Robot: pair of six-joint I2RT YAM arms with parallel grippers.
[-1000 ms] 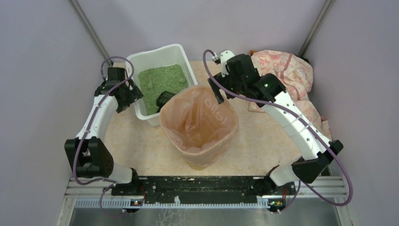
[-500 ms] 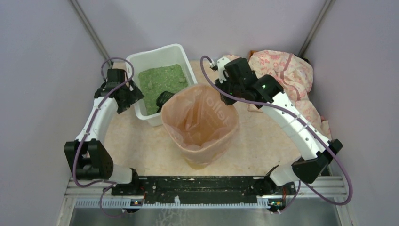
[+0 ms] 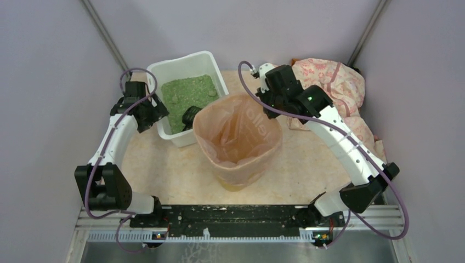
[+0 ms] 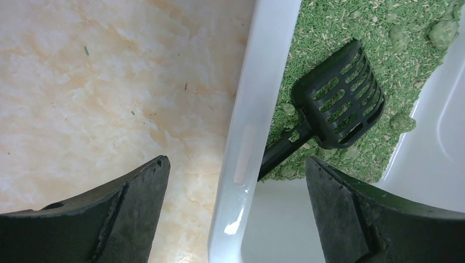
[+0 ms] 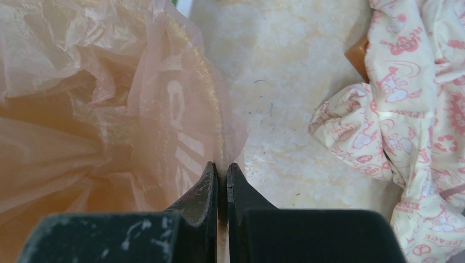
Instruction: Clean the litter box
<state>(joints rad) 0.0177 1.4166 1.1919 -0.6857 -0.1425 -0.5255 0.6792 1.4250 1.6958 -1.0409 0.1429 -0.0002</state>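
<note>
One crinkled, translucent peach bag [image 5: 82, 98] — pinched in the right gripper [image 5: 222, 167].

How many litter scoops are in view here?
1. The black scoop lies on the green litter inside the white litter box, at its corner next to the orange bag. Another could be hidden behind that bag.

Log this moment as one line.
left gripper open astride litter box wall | right gripper shut on bag | scoop lying in litter
</note>
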